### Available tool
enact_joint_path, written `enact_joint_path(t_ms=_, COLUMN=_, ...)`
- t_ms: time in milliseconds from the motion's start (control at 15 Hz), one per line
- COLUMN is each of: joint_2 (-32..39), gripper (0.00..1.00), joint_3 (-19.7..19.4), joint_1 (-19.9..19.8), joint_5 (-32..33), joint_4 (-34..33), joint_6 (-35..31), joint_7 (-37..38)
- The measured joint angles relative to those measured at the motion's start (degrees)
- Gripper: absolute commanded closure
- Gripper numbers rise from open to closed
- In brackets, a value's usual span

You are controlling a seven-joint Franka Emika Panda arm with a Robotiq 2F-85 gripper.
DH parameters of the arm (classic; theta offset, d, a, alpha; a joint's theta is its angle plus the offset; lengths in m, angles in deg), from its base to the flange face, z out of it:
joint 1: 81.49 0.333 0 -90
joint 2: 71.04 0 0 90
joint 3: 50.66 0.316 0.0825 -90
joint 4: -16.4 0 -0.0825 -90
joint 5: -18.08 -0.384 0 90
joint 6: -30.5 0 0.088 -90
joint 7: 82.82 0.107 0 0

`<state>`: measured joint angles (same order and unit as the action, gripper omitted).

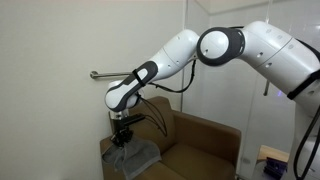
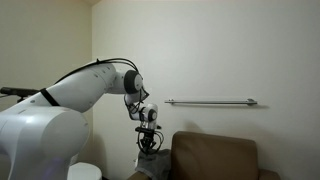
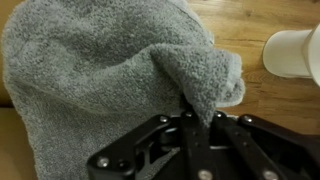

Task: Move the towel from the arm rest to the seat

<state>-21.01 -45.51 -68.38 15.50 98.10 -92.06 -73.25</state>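
Reaching down in an exterior view, the gripper point(image 1: 122, 137) meets the grey towel point(image 1: 138, 158) draped on the arm rest point(image 1: 106, 150). The seat point(image 1: 195, 168) lies sideways from it, toward the chair's middle. In an exterior view the chair back point(image 2: 215, 155) stands beside the gripper point(image 2: 148, 138). In the wrist view the fingers point(image 3: 195, 135) are pinched closed on a raised fold of towel point(image 3: 90, 70).

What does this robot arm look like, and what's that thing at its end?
The arm is built of glossy white, rounded segments with black rings at the joints. A thin black cable loops alongside its lower part. At its tip sits the gripper: black metal, two slim fingers on hinged linkages dotted with small silver bolts. No lettering is legible.
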Motion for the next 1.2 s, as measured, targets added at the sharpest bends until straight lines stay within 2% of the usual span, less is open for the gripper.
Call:
enact_joint_path(t_ms=267, joint_2=-4.2, gripper=0.95, joint_3=-0.6, joint_1=-0.4, joint_5=-0.3, joint_4=6.2, joint_6=-2.5, joint_7=2.9)
enact_joint_path(t_ms=533, joint_2=-9.4, gripper=0.95, joint_3=-1.6, joint_1=-2.1, joint_5=-1.9, joint_4=16.3, joint_6=-8.2, joint_7=3.9)
enact_joint_path(t_ms=800, joint_2=-15.9, gripper=0.95, joint_3=-3.6, joint_1=-5.6, joint_5=-2.2, joint_4=26.2, joint_6=-11.2, joint_7=3.9)
enact_joint_path(t_ms=1200, joint_2=-24.9, gripper=0.96, joint_3=-7.9, joint_1=-11.9, joint_5=-2.2, joint_4=35.0, joint_6=-11.2, joint_7=3.7)
